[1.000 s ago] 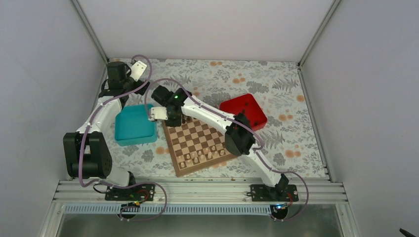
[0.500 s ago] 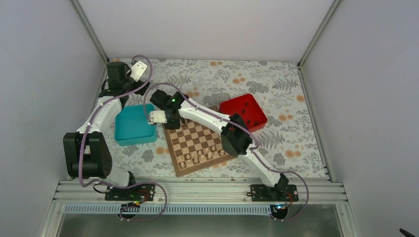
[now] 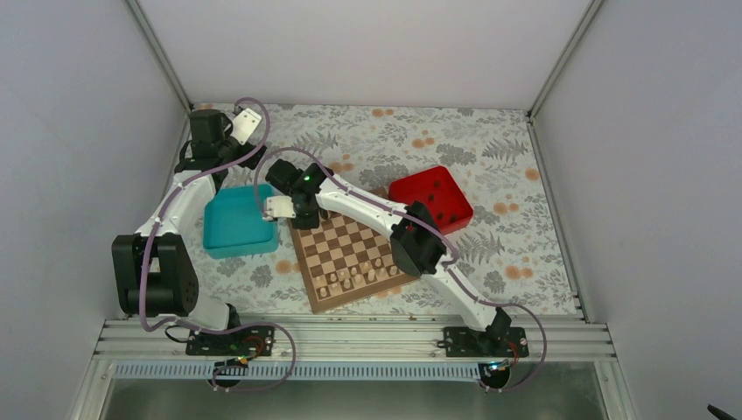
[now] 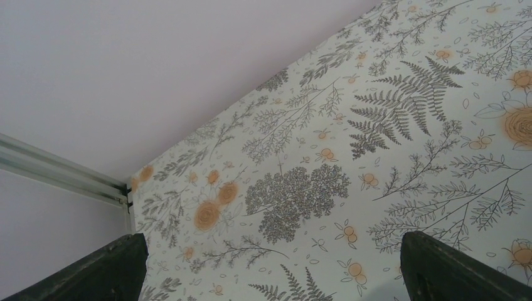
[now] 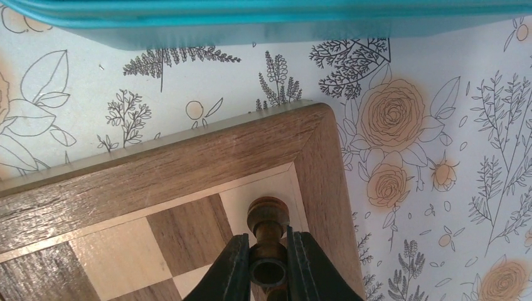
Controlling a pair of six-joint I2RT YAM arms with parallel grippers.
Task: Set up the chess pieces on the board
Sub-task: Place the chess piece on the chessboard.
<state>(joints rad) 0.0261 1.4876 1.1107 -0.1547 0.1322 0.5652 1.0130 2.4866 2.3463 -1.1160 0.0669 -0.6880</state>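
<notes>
Right wrist view: a dark brown chess piece (image 5: 268, 216) is clamped by the right gripper (image 5: 268, 266) at a corner square of the board (image 5: 157, 169); the left gripper (image 4: 273, 269) is spread wide, empty.

The floral-patterned table (image 3: 490, 140) carries the board (image 3: 348, 252) near its middle. A teal tray (image 3: 234, 223) lies just left of the board, and a red tray (image 3: 437, 194) lies to its right.

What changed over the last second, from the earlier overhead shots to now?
The right gripper, shut on a dark chess piece, shifted slightly down toward the far left corner of the board, and its elbow followed. Nothing was visibly grabbed or released. The left gripper, the pale pieces, the teal tray and the red tray stayed put.
</notes>
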